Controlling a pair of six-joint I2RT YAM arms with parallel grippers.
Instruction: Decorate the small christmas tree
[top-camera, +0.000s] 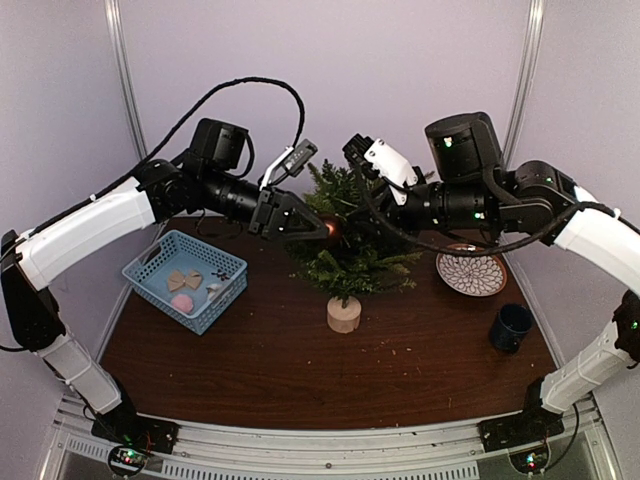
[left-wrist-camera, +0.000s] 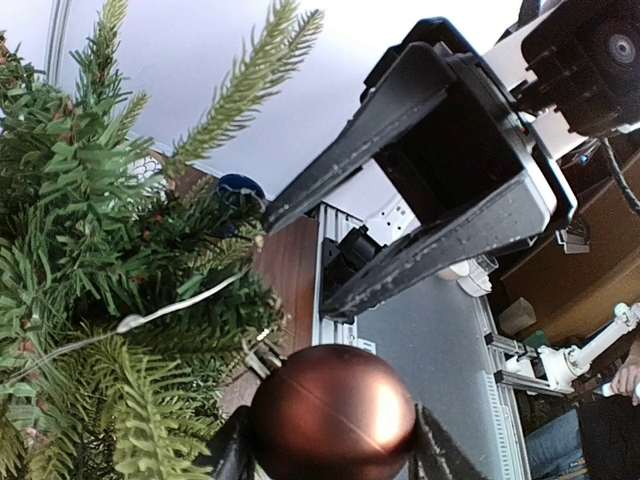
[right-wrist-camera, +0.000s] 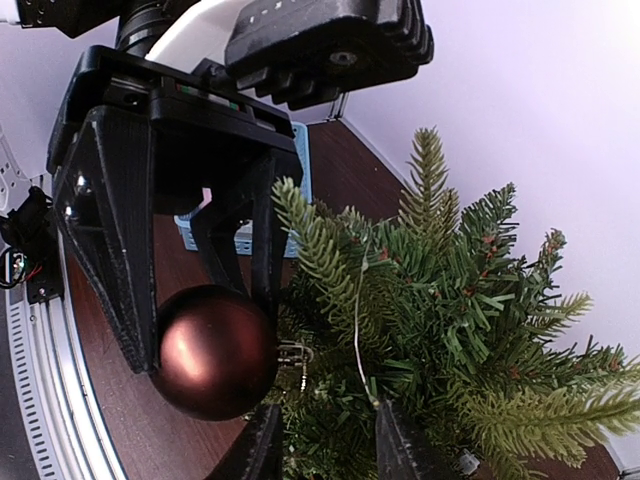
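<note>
On the table (top-camera: 300, 370) the tree (top-camera: 350, 250) is standing upright on its round base (top-camera: 344, 314), between my two arms. I am judging it light and top-heavy, with soft, springy branches that will be giving way under a push, so the base looks like the firm place to steady it. My left gripper (left-wrist-camera: 332, 460) is clamping a brown ball (right-wrist-camera: 212, 352) by its two sides, right against the upper branches. The ball is looking glossy, slippery and probably brittle, so I am favouring a gentle squeeze across its widest part. My right gripper (left-wrist-camera: 298, 260) is standing open and empty, facing the ball beside the foliage. The ball's small metal cap (right-wrist-camera: 292, 353) is pointing into the needles.
</note>
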